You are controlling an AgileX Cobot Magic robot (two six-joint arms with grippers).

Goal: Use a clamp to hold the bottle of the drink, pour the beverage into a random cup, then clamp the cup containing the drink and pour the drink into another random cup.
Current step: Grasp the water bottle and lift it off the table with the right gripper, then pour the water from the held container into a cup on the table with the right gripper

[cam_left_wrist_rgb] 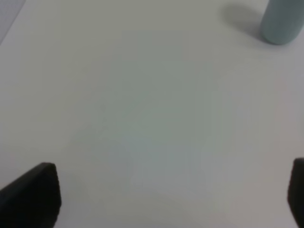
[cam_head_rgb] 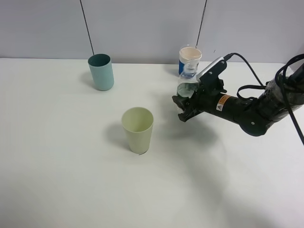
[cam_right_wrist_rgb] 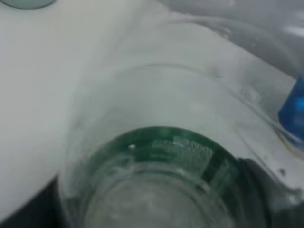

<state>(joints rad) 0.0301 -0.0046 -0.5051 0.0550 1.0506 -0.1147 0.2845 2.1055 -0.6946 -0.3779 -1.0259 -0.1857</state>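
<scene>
Toward the right of the counter (cam_head_rgb: 66, 171), just in front of the blue cup (cam_head_rgb: 190, 61), the right jaws are clamped on the bottle (cam_head_rgb: 185, 89), while the left jaws hang wide open well away from the teal cup (cam_left_wrist_rgb: 281, 21).

Three cups stand on the table (cam_head_rgb: 57, 180). The near cup (cam_head_rgb: 137, 129) is in the middle. The left far cup (cam_head_rgb: 101, 71) is behind it, off to the left. The right far cup (cam_head_rgb: 190, 61) is at the back, on the right. The bottle (cam_head_rgb: 185, 90) is just in front of that cup, between the jaws of the right gripper (cam_head_rgb: 183, 108).
</scene>
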